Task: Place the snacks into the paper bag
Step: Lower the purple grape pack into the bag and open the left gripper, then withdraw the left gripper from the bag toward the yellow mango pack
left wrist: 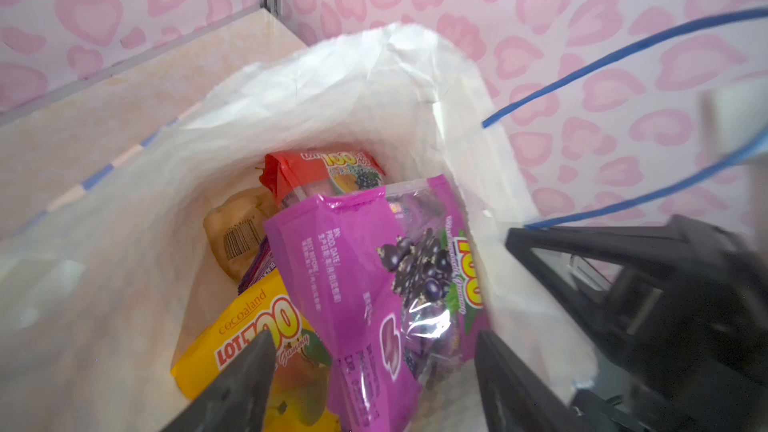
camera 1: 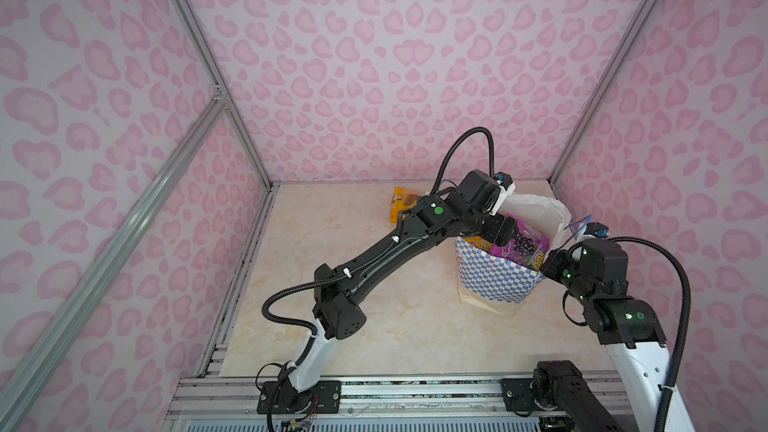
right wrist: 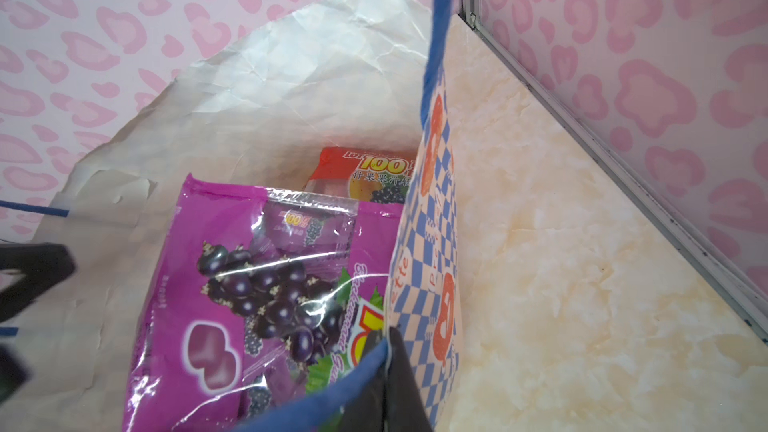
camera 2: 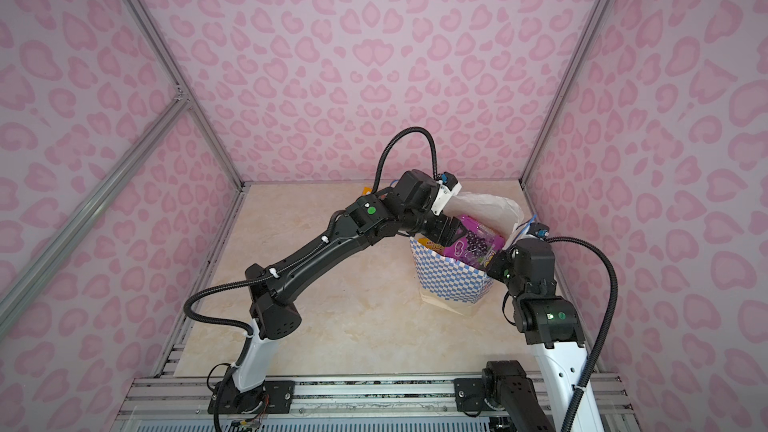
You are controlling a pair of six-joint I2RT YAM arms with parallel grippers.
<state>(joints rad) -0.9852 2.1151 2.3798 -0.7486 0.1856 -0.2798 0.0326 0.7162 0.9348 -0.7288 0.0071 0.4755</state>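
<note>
Firstly, bag place: a tall cream-white paper bag with a blue-and-white checkered band [camera 1: 494, 284] stands upright near the far right corner of the cream marble-look surface [camera 1: 353, 305], with its mouth open.
Edges: pink heart-print walls [camera 1: 374, 56] rise at the left, far and right edges; the paper bag is close to the right one.
Room: a broad stretch of surface lies between the bag and the left edge, and the left arm reaches across above it.
Left gripper [left wrist: 374, 336]: over the bag mouth, fingers spread wide, pinching nothing.
Purple pouch: a glossy purple grape-print pouch [left wrist: 374, 268] leans on top inside the bag, between those fingers.
Right gripper [right wrist: 390, 338]: fingers pressed together on the paper bag's blue rim.
Deeper inside: a red fruit-print pouch [left wrist: 324, 172], a yellow-orange pouch [left wrist: 232, 338] and a dull tan packet with a barcode [left wrist: 232, 226].
Outside: an orange chips bag [camera 1: 401, 203] lies near the far edge, behind the left arm.
Textures: the bag paper is matte and creased; the pouches are shiny and crinkly; a thin blue cord handle [left wrist: 623, 56] arcs from the rim.
</note>
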